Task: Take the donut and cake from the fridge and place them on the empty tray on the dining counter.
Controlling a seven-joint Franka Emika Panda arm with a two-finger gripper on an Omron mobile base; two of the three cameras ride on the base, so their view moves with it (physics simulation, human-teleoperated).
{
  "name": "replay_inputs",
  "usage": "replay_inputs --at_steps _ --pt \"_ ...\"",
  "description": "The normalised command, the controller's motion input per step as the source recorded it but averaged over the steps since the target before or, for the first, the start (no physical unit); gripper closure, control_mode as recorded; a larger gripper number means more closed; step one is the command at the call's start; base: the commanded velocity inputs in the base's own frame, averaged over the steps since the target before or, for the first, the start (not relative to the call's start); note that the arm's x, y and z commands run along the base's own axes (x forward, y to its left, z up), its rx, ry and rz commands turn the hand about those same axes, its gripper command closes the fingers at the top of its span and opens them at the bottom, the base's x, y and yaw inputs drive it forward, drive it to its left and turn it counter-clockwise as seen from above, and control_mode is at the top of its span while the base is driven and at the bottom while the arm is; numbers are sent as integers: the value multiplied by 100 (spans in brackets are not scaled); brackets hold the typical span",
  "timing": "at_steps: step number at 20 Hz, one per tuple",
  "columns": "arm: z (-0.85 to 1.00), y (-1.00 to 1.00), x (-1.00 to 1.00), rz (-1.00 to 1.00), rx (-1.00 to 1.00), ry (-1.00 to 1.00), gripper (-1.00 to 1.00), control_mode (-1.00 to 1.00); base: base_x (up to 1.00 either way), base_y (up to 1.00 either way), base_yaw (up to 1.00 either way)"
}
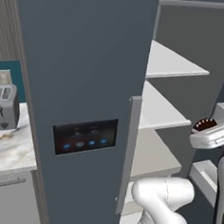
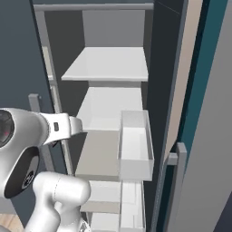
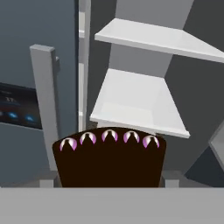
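Note:
The dark slate-blue fridge point(image 1: 83, 83) stands open, and the pale shelves point(image 2: 108, 63) that show are bare. My gripper point(image 1: 208, 136) hangs in front of the open compartment at the right edge of the left base view, shut on the cake point(image 1: 204, 125). In the hand view the cake point(image 3: 109, 162) is a dark brown wedge with pinkish dollops along its top, sitting between the fingers and covering most of them. The shelves point(image 3: 135, 100) lie beyond it. The donut, the tray and the dining counter are out of view.
The fridge's left door carries a black panel with blue lights point(image 1: 86, 135) and a grey vertical handle point(image 1: 129, 153), close to my arm. Pale door bins point(image 2: 135, 145) hang at the right. A toaster point(image 1: 4, 106) stands on the marble counter point(image 1: 10, 153) at the left.

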Motion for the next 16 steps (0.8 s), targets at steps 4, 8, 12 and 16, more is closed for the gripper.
replay_inputs --at_steps 4,8,12,16 --pt "0 0 0 0 0 0 100 100 -100 11 2" --pt "0 0 0 0 0 0 100 100 -100 29 1" --pt "0 0 0 0 0 0 100 100 -95 17 -17" --pt "0 0 0 0 0 0 100 100 -52 4 -46"
